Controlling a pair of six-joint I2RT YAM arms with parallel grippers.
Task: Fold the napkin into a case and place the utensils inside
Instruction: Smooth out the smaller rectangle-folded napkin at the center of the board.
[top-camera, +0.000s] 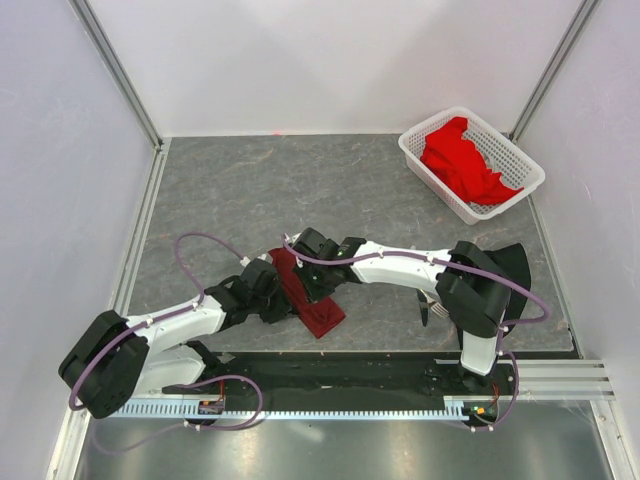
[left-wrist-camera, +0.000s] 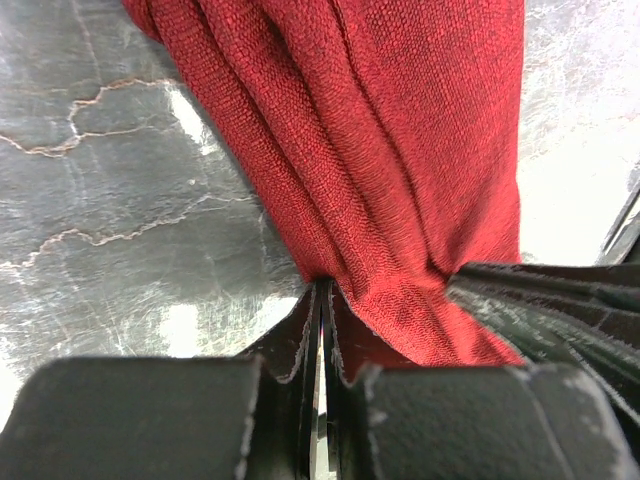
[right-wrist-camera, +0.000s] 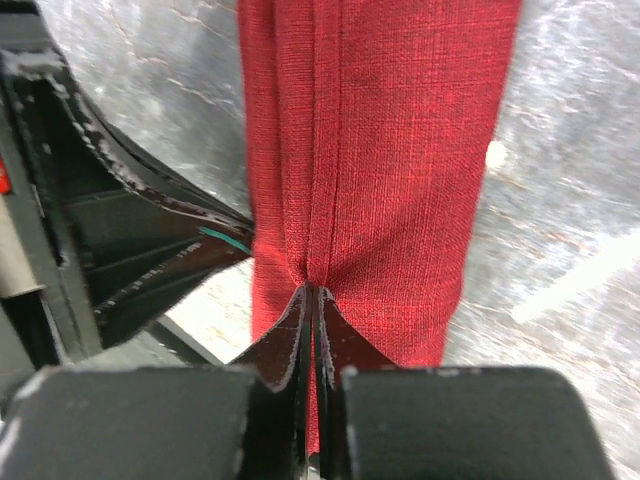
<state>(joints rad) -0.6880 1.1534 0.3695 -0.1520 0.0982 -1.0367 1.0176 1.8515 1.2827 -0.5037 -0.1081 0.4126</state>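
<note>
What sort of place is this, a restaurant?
Probably a robotics test booth: left arm and right arm bolted to a rail, bare white walls on aluminium posts, left gripper and right gripper both pinching a maroon napkin.

Looked like a robotics lab cell, not anybody's home. The bench was a grey marbled slab boxed in by plain white walls on aluminium frame posts. A left arm and a right arm were bolted along its near edge, purple cables looping off them, with a slotted cable duct running in front. A white plastic basket of red cloths sat at the far right corner.
</note>
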